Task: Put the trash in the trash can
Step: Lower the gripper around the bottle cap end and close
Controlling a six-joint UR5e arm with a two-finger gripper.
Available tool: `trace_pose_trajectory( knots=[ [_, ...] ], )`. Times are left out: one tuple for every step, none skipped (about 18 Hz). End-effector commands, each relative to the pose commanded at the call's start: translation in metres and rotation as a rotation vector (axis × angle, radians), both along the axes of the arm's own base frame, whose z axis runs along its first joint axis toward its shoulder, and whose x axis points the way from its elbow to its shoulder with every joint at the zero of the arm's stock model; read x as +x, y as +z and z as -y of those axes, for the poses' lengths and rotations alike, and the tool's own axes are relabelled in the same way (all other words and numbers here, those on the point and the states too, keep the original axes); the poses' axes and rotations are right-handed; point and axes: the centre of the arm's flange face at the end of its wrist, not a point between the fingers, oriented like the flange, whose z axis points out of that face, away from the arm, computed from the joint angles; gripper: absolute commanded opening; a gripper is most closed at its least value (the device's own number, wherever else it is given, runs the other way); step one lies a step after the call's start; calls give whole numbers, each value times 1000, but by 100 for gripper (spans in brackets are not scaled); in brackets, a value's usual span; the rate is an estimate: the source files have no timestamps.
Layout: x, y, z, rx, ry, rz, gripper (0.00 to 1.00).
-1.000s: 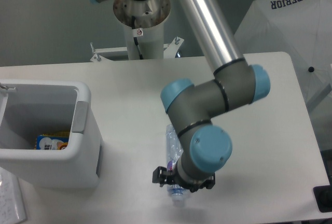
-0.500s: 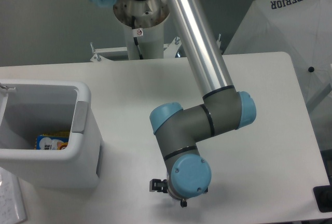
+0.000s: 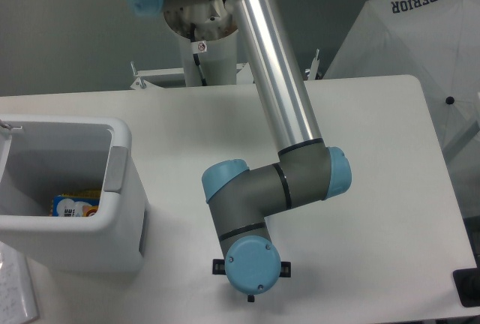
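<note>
White tabletop (image 3: 390, 211) with rounded corners fills most of the view, backed by a grey wall, with a pale umbrella (image 3: 420, 31) printed SUPERIOR at the right edge. Compared with a second ago, the arm has swung left and lower: its wrist joints, which then sat right of centre, now stand over the near edge of the table. The clear bottle, which showed under the wrist then, is now hidden from view. Whether it lies beneath the wrist or is held cannot be told.

One arm is present, a smooth silver tube (image 3: 274, 69) ending in matte grey housings with three glossy blue round caps showing on the wrist. The lowest cap covers the gripper (image 3: 251, 273); only small black tabs poke out either side, so whether its fingers are spread or pinched is not visible.

One trash can (image 3: 120, 211) stands at the left, white smooth plastic, rectangular with a thick rounded rim and a grey handle (image 3: 115, 169). Inside lies one yellow-and-blue packet (image 3: 75, 204).
</note>
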Motion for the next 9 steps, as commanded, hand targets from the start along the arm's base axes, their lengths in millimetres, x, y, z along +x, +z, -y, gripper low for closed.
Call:
trace_pose_trajectory(
  knots=[
    [0,0,0,-1,0,-1,99],
    [-1,-2,0,-5,-1,-4,98],
    [0,-3,0,-11,-4,-8,96],
    [1,-5,1,-18,-7,-10,93],
    [3,-8,0,-27,-12,-12,91],
    [4,-8,0,-31,-15,-15,87],
    [5,-9,0,-34,-15,-17,81],
    [5,-9,0,-34,-15,-17,75],
    [5,-9,0,-34,-14,-17,69]
  ],
)
